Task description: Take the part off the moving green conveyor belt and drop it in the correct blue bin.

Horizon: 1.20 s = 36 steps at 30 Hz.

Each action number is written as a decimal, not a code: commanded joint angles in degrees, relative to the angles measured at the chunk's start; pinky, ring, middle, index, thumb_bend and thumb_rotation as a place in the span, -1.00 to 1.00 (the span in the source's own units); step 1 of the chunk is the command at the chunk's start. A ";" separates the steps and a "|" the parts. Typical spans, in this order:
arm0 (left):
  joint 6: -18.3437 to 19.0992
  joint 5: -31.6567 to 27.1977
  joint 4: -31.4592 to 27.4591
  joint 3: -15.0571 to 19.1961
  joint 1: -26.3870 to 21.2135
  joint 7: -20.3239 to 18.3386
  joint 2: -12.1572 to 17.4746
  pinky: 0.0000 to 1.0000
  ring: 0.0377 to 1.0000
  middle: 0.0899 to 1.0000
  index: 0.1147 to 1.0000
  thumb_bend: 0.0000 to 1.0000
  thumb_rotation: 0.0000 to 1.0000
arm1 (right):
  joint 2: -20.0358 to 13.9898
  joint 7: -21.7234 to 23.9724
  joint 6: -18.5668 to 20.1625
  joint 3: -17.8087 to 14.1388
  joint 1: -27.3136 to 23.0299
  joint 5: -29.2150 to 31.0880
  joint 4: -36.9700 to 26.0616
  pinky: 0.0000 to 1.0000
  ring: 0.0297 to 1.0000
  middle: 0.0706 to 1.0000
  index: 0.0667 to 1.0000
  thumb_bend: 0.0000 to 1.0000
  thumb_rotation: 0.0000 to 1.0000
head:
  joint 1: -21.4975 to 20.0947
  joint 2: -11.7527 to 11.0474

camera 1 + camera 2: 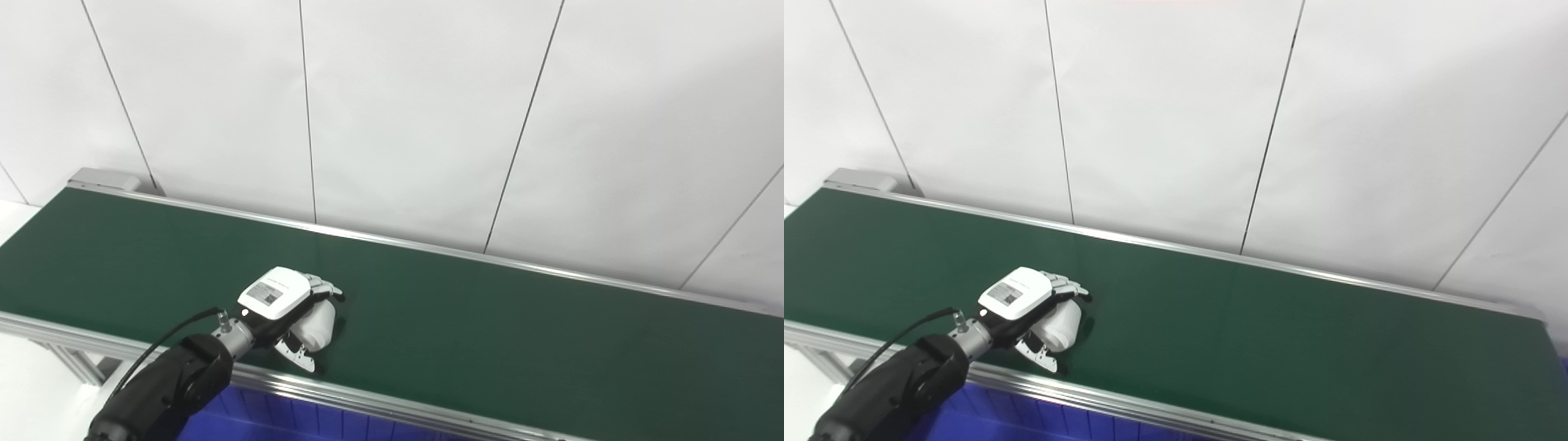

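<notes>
My left hand (pixel 288 306) reaches over the near part of the green conveyor belt (pixel 490 331). Its fingers curl around a white rounded part (pixel 315 324) that rests on or just above the belt. The thumb sits on the near side of the part. The same hand (pixel 1029 300) and white part (pixel 1059 324) show in the right eye view. My right hand is not in view.
A blue bin (pixel 275 422) lies below the belt's near aluminium rail (pixel 380 404), partly hidden by my left arm. A white panelled wall (pixel 429 122) stands behind the belt. The belt's left end (pixel 98 180) has a grey end cap.
</notes>
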 commanded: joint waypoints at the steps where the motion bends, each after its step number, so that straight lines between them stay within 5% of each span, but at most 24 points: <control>1: 4.09 3.83 0.82 0.25 -0.55 4.56 1.12 0.45 0.52 0.47 0.42 0.86 -0.70 | 0.30 0.51 -2.52 0.02 0.33 -0.02 -2.17 0.57 0.63 0.73 0.80 0.63 1.00 | 0.01 0.19; 7: 5.34 3.93 0.22 0.16 -1.24 7.01 1.03 0.18 0.24 0.20 0.17 0.70 -0.99 | 0.63 0.61 -1.92 0.00 0.53 0.04 -2.66 0.55 0.61 0.72 0.79 0.64 1.00 | 0.02 0.41; 8: 5.01 3.67 0.22 0.09 -1.49 7.30 1.03 0.05 0.06 0.02 0.02 0.38 -1.00 | 0.66 0.70 -1.85 0.01 0.58 0.10 -2.77 0.55 0.61 0.73 0.80 0.63 1.00 | 0.02 0.46; 11: 4.61 3.34 -0.08 -0.36 -1.78 7.56 1.02 -0.08 -0.10 -0.11 -0.12 0.10 -1.00 | 0.78 0.82 -1.60 0.00 0.65 0.22 -3.04 0.54 0.61 0.73 0.80 0.62 1.00 | 0.02 0.46; 21: 5.78 2.88 -4.52 -1.06 -1.22 4.57 0.80 -0.20 -0.22 -0.18 -0.12 0.05 -1.00 | 0.82 1.28 -1.31 -0.06 0.73 0.27 -3.23 0.49 0.56 0.68 0.82 0.62 1.00 | -0.11 0.78; 27: 6.26 2.21 -9.74 -0.56 -0.59 1.87 1.54 -0.09 -0.15 -0.11 -0.17 0.05 -1.00 | 0.77 1.56 -0.95 0.04 0.92 0.10 -3.92 0.47 0.54 0.67 0.84 0.59 1.00 | -0.05 1.82; 31: 6.66 1.09 -16.43 0.71 0.84 -1.58 2.33 -0.10 -0.17 -0.13 -0.16 0.05 -1.00 | 0.88 1.76 -0.05 0.19 1.33 0.02 -5.29 0.47 0.53 0.66 0.84 0.59 1.00 | 0.18 3.60; 36: 8.06 -1.55 -30.43 4.03 5.28 -8.83 3.67 -0.15 -0.22 -0.20 -0.11 0.05 -1.00 | 0.75 2.21 3.42 0.19 1.72 -0.05 -9.38 0.48 0.53 0.66 0.84 0.60 1.00 | 1.87 10.95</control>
